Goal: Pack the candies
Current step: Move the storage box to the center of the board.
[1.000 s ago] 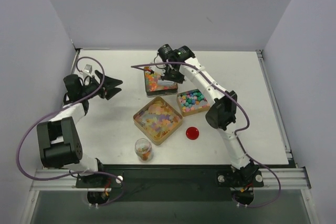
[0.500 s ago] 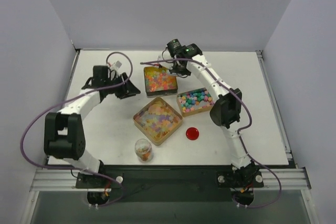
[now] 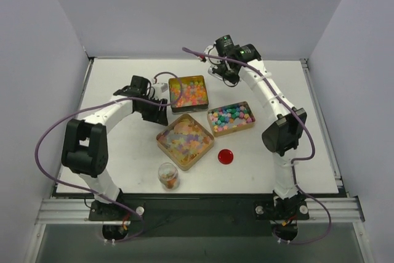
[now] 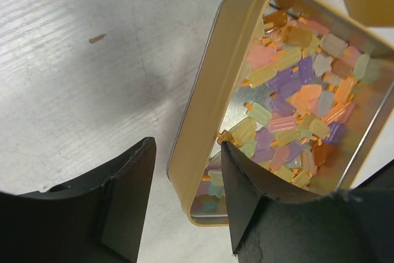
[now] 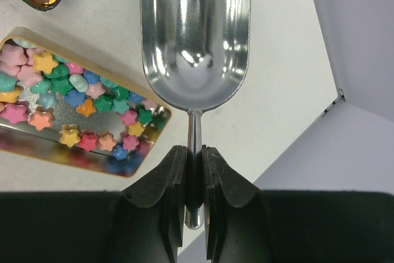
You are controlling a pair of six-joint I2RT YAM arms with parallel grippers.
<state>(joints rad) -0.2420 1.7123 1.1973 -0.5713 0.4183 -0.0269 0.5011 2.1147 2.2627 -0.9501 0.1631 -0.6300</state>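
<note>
The candies lie in three gold tins. The middle tin (image 3: pixel 184 141) holds pastel lolly shapes (image 4: pixel 295 103), the back tin (image 3: pixel 188 92) orange and yellow ones, the right tin (image 3: pixel 231 117) coloured stars (image 5: pixel 61 97). My left gripper (image 3: pixel 160 109) stands open over the pastel tin's side wall (image 4: pixel 203 121), one finger (image 4: pixel 129 201) above each side of it; nothing is gripped. My right gripper (image 3: pixel 226 73) is shut on the thin handle of an empty metal scoop (image 5: pixel 196 35), held above the table behind the star tin.
A small clear jar (image 3: pixel 167 175) with a few candies in it stands near the front. A flat red lid (image 3: pixel 226 156) lies to its right. The white back wall is close to the scoop; the table's back right corner (image 5: pixel 338 93) is well away to the right.
My left arm has swung in from the left side to the tins, and its jaws have narrowed. My right arm has carried the scoop away from the back tin toward the back right.
</note>
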